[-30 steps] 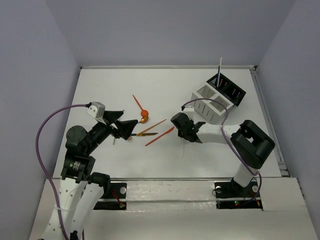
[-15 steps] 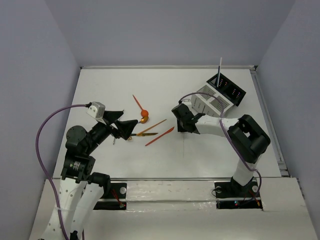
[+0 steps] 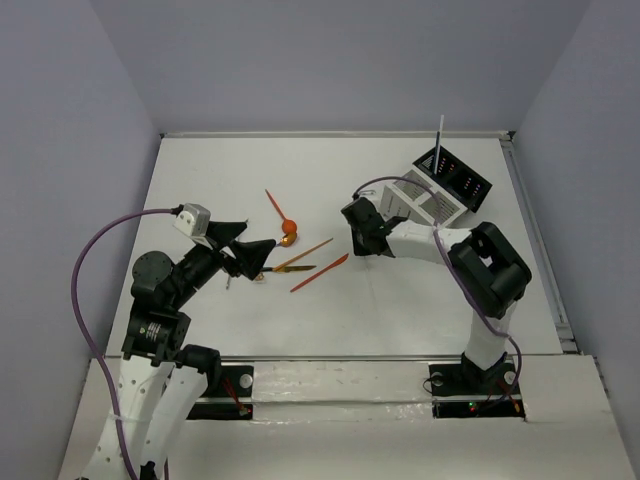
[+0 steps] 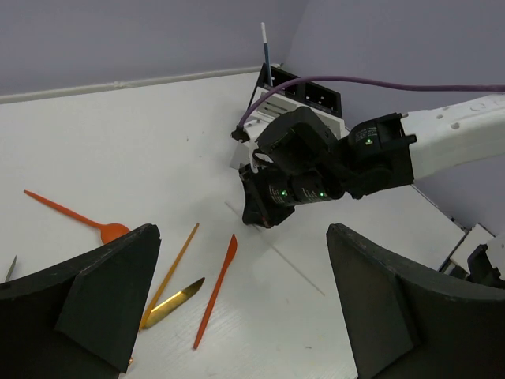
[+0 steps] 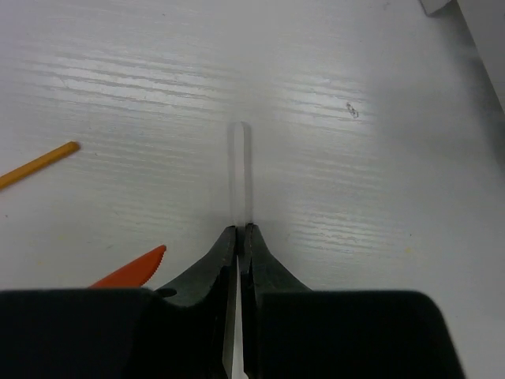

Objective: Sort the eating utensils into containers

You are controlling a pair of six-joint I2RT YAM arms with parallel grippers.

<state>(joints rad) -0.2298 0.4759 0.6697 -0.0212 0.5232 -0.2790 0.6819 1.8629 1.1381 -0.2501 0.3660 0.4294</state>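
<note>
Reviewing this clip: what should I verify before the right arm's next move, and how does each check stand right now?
1. Right hand shut on the clear stick: ok, the fingers are closed partway along it, toward its far end.
2. Stick raised off the table: cannot tell.
3. Orange knife outside the grip: ok, it lies beside the fingers, not between them.
4. Left hand out of the way: ok, it is open and across the loose utensils from the right arm.
5. White caddy within reach: probably ok, it sits close behind the right hand.

Orange-red and gold utensils (image 3: 320, 273) lie loose, apart from the containers (image 3: 436, 206).
</note>
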